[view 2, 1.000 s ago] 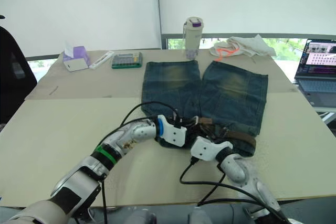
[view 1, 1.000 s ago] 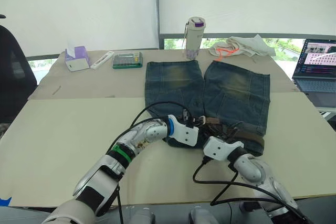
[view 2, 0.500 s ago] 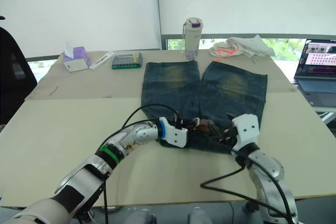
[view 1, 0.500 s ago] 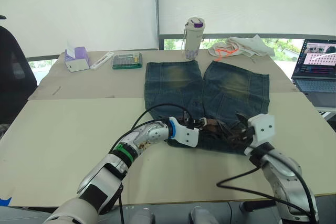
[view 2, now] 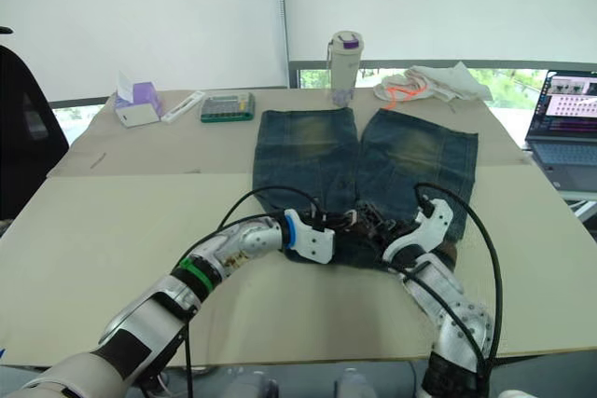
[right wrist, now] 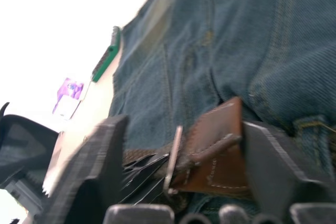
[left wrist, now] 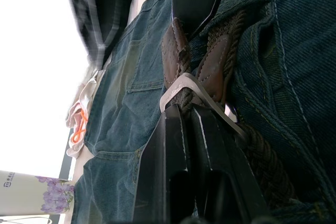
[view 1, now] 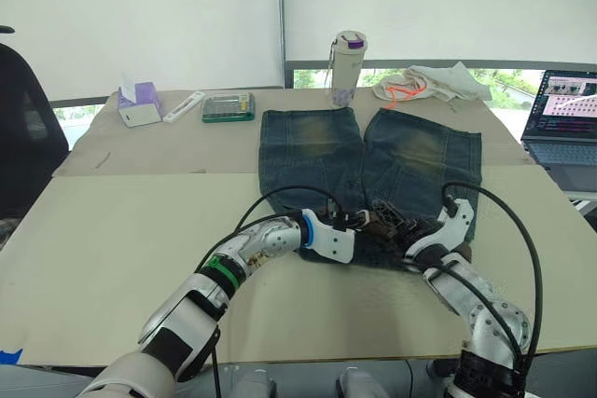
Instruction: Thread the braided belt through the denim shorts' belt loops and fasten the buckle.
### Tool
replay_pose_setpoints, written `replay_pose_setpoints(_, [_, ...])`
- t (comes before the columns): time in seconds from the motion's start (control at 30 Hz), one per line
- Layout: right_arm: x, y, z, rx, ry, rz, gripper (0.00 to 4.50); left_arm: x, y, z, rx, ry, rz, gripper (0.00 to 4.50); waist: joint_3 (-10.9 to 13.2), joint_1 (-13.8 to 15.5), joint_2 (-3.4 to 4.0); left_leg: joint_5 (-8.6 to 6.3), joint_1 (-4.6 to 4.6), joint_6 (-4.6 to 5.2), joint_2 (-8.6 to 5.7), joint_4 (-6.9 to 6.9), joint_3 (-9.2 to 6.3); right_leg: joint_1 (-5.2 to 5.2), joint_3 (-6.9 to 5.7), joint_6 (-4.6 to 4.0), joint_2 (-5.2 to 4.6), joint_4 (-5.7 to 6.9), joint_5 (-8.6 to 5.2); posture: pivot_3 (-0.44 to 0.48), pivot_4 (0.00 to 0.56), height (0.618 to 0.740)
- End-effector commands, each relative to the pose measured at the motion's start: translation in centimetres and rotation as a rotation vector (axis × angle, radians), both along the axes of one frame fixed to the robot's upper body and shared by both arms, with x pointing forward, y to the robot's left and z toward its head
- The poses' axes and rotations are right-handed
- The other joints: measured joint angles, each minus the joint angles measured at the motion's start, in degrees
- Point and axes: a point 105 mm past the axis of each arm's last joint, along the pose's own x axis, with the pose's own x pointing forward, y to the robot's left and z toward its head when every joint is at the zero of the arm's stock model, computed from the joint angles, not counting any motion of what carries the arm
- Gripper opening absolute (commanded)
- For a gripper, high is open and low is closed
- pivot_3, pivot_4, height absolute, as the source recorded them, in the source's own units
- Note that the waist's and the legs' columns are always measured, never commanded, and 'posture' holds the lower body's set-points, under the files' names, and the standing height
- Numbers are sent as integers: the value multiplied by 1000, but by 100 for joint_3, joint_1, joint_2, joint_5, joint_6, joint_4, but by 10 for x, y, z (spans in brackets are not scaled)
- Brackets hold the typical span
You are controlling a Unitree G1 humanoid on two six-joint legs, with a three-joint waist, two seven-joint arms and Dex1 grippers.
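Observation:
The denim shorts (view 1: 410,156) lie flat on the table (view 1: 112,230), waistband toward me. The braided belt (left wrist: 262,156) runs along that waistband, its brown leather ends (right wrist: 215,156) meeting at the middle. My left gripper (view 1: 362,221) is shut on the belt right at the silver buckle (left wrist: 181,83). My right gripper (view 1: 396,226) comes in from the right and stands open, its fingers (right wrist: 273,166) straddling the buckle (right wrist: 173,156) and the leather end. The belt loops are too small to make out.
At the table's far edge stand a bottle (view 1: 346,67), a tissue box (view 1: 138,104), a green-rimmed case (view 1: 228,106) and a white cloth (view 1: 429,83). A laptop (view 1: 564,114) sits at the right and a black chair (view 1: 23,128) at the left. Black arm cables (view 1: 289,195) arc over the shorts.
My right arm swung out from in front of the waistband to the right, then turned in so its open gripper faces the buckle. The left gripper stayed where it was.

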Motion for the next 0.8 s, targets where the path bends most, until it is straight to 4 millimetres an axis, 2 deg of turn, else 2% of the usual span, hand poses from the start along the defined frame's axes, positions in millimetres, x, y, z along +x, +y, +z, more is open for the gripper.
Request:
replay_pose_setpoints(0.03, [0, 2, 11, 11, -25, 13, 1899, -3, -5, 3, 1, -12, -29, 0, 0, -1, 0, 0, 0, 0, 0, 0, 1, 0, 0, 0, 0, 0, 0, 0, 150, 740])
replay_pose_setpoints(0.2, [-1, 0, 10, 20, -10, -3, 177, -6, -3, -1, 19, 40, -49, 0, -1, -13, 1, 0, 0, 0, 1, 0, 3, 0, 0, 1, 1, -2, 0, 0, 150, 740])
replay_pose_setpoints(0.23, [-1, -1, 10, 17, -9, -4, 28, -7, -2, 0, 12, 54, -50, 357, -1, -16, 1, 0, 0, 0, 2, 0, 3, 0, 0, 1, 2, -2, 0, 0, 150, 740])
replay_pose_setpoints(0.33, [-2, -3, 10, 11, -4, -7, 0, -10, -3, 2, -8, 69, -68, 1379, -1, -19, 1, 0, 0, 0, 3, 0, 3, 0, 0, 1, 3, -3, -1, 0, 150, 740])
replay_pose_setpoints(0.43, [-5, -11, 9, -31, -3, -7, 0, -20, -2, 14, -76, -13, -137, 2392, -1, -14, 1, 0, 0, 0, 3, 0, 3, 0, 0, 1, 3, -5, -1, 0, 150, 740])
replay_pose_setpoints(0.47, [-6, -16, 10, -54, -8, -9, 0, -20, 2, 18, -119, 3, -133, 2533, -1, -13, 2, 0, 0, 1, 3, 0, 3, 0, 1, 1, 2, -5, -1, 0, 150, 740])
replay_pose_setpoints(0.5, [-7, -20, 10, -72, -10, -9, 0, -21, 5, 21, -156, 16, -128, 3072, -2, -8, 3, 0, -1, 1, 3, 0, 3, 0, 1, 1, 2, -5, -1, 0, 150, 740])
replay_pose_setpoints(0.63, [-10, -32, 14, -136, -26, 9, 0, -28, 17, 26, -239, 58, -154, 4380, -1, -15, 3, 0, -4, 1, 3, 0, 2, 0, 2, 1, 0, -6, -1, 0, 150, 740])
replay_pose_setpoints(0.8, [-15, -46, 19, -245, -45, 42, 0, -30, 38, 26, -364, 226, -107, 4463, -4, -27, 9, -1, -3, 2, 9, 0, 6, -1, 3, 1, 3, -11, -1, 0, 150, 740])
